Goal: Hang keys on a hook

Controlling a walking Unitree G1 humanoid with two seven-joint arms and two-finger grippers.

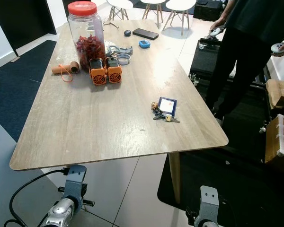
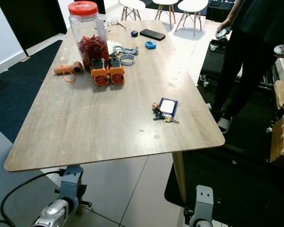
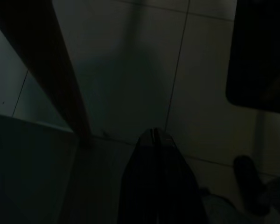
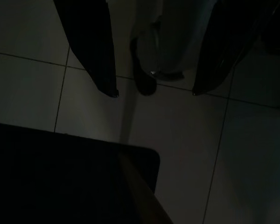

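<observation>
A: Wooden tabletop point(image 1: 85, 123) in the head views, keys point(image 1: 164, 113) with a blue-edged tag lying near its right edge, toward the near right corner. No hook that I can spot.

B: Wrist views?

A: Dark. Left gripper point(image 3: 155, 135) has its fingers pressed together, right gripper point(image 4: 154, 91) has them spread, both hanging over floor tiles.

B: Probably light, loose, jangly. I'd pinch the ring, not the tag.
</observation>
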